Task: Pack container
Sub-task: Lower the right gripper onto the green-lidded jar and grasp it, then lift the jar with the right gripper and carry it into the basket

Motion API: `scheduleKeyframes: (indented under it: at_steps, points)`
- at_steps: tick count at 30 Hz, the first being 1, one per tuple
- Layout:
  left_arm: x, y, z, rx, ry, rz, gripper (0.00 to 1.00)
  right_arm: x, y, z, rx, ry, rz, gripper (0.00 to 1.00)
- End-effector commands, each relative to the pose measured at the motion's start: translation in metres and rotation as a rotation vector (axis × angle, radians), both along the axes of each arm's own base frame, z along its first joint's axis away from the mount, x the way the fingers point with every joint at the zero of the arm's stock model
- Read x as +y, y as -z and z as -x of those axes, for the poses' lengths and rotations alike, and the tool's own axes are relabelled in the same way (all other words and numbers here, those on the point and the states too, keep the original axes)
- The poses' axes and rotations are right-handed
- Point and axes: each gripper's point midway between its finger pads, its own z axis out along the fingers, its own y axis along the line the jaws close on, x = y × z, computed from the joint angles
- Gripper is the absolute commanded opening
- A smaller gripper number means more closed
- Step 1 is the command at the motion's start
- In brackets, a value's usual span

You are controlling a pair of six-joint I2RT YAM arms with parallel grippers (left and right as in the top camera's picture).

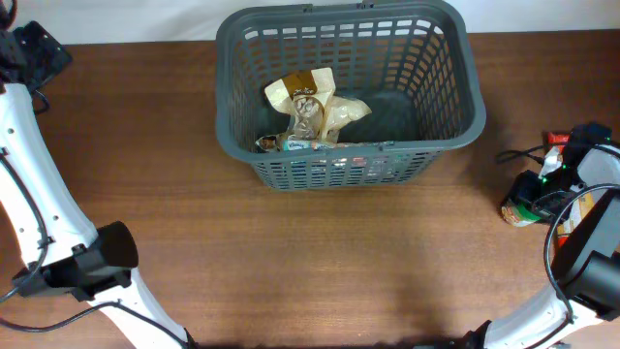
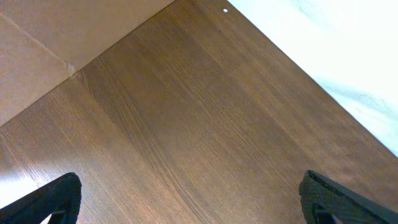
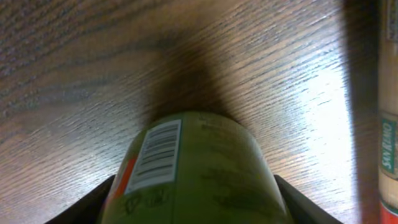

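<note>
The container (image 1: 349, 92), a dark grey slotted basket, is seen at the upper centre of the overhead view, standing on the wooden table (image 1: 291, 262). Inside it, toward its left half, a tan packet (image 1: 300, 89) is laid over a clear bag of pale contents (image 1: 339, 114), and a smaller blue-labelled packet (image 1: 283, 144) is pressed against the near wall. The right half of the base is left bare.

The left gripper (image 1: 41, 50) is found in the upper left corner of the overhead view, well apart from the container. In the left wrist view its fingertips (image 2: 53, 199) are spread wide at the bottom corners, with only bare wood between them.

The right gripper (image 1: 542, 190) is placed at the right edge of the overhead view, low over a green can (image 1: 521, 209) that stands well to the right of the container. In the right wrist view the green can (image 3: 199, 168), marked with a barcode label, is clasped between the two dark fingers (image 3: 93, 200), which are pressed against its sides. A tall printed packet (image 3: 387, 149) is seen at the right edge of that view, just beside the can.
</note>
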Motion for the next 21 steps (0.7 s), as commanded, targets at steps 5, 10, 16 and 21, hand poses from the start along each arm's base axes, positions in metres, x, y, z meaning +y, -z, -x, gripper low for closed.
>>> scheduleKeyframes:
  at_steps: [5, 10, 16, 21]
  points:
    - [-0.001, -0.016, 0.006, -0.044, -0.012, -0.007, 0.99, 0.0, 0.003, 0.002, 0.008, 0.002, -0.004, 0.04]
    - [-0.001, -0.016, 0.006, -0.044, -0.012, -0.007, 0.99, -0.003, -0.006, -0.004, -0.023, 0.013, 0.011, 0.04]
    - [-0.001, -0.016, 0.006, -0.045, -0.012, -0.008, 0.99, -0.018, -0.06, -0.03, -0.157, 0.024, 0.089, 0.04]
    - [-0.001, -0.016, 0.006, -0.045, -0.012, -0.008, 0.99, -0.03, -0.126, -0.051, -0.284, 0.026, 0.163, 0.04]
